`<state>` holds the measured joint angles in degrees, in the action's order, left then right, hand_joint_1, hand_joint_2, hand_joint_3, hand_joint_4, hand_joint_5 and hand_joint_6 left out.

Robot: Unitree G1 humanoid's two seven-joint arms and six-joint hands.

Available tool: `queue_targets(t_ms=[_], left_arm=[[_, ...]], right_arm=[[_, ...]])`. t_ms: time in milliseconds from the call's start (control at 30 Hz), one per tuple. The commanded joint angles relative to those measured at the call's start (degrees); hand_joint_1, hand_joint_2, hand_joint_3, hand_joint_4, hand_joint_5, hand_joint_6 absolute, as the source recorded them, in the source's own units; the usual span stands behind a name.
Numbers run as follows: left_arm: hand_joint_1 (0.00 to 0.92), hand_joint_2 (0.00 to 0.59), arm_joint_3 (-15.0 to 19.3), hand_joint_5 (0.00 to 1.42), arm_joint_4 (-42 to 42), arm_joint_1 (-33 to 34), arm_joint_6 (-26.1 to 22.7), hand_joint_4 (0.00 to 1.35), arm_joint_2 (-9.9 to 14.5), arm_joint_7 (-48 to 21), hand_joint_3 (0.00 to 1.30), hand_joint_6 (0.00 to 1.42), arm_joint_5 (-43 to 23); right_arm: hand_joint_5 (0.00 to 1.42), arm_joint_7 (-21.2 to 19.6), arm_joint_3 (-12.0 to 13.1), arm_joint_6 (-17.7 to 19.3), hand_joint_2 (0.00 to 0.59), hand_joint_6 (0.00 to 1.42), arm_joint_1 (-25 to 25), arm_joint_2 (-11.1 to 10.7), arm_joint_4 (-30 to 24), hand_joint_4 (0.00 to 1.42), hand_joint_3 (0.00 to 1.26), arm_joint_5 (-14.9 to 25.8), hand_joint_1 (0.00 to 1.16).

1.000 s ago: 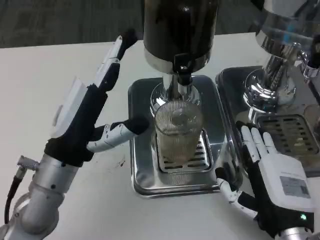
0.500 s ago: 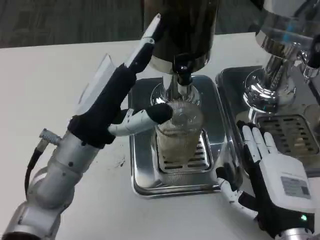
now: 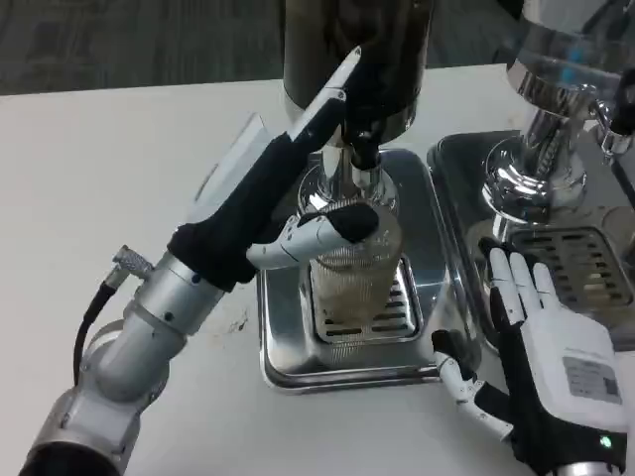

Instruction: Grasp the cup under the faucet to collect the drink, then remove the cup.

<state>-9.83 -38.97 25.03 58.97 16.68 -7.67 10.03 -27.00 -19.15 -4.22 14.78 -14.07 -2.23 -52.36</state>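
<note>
Ribbed clear cup (image 3: 355,273): we find it upright on the drip tray (image 3: 298,362) grate, directly under the dispenser's faucet (image 3: 364,149). Left hand (image 3: 283,198): our thumb nears the cup's upper rim, fingers stretched above it; no grip yet. Right hand (image 3: 541,357): ours hovers, fingers spread, above the white bench (image 3: 89,169) beside the tray.

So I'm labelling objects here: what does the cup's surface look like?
The cup is clear with fine vertical ribbing, seen best in the head view.
</note>
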Motion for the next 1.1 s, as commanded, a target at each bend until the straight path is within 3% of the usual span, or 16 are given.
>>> queue_targets(t_ms=[33, 200, 667, 967, 1100], left_arm=[[0.0, 0.088, -0.6, 0.15, 1.3, -1.1, 2.6, 0.0, 0.5, 0.1, 0.01, 0.18, 4.1], [0.0, 0.092, -0.8, 0.16, 3.6, -2.7, 3.6, 0.0, 1.0, 1.8, 0.03, 0.18, 7.9], [0.0, 0.095, -2.2, 0.18, 10.1, -4.7, 2.9, 0.0, 5.3, 15.5, 0.06, 0.19, 28.6], [0.0, 0.096, -4.5, 0.18, 10.6, -4.8, 1.8, 0.0, 6.5, 20.0, 0.07, 0.2, 30.9], [0.0, 0.096, -4.9, 0.18, 10.4, -4.7, 1.6, 0.0, 6.9, 20.9, 0.07, 0.21, 30.4]], right_arm=[[0.0, -1.0, 0.3, 0.3, 0.414, 0.2, 0.4, -0.2, -0.5, 0.0, 0.0, -0.1, 0.33], [0.0, -0.5, 0.1, 0.5, 0.415, 0.2, -0.2, -0.3, 0.0, 0.0, 0.0, 0.1, 0.34], [0.0, -0.2, 0.0, 1.1, 0.421, 0.21, -1.3, -0.5, 1.1, 0.0, 0.0, 0.6, 0.34], [0.0, -0.4, 0.2, 1.8, 0.415, 0.21, -1.3, -0.5, 1.3, 0.0, 0.0, 1.4, 0.36], [0.0, 0.2, 1.9, 6.1, 0.363, 0.22, -1.6, -0.6, 2.1, 0.0, 0.0, 6.8, 0.4]])
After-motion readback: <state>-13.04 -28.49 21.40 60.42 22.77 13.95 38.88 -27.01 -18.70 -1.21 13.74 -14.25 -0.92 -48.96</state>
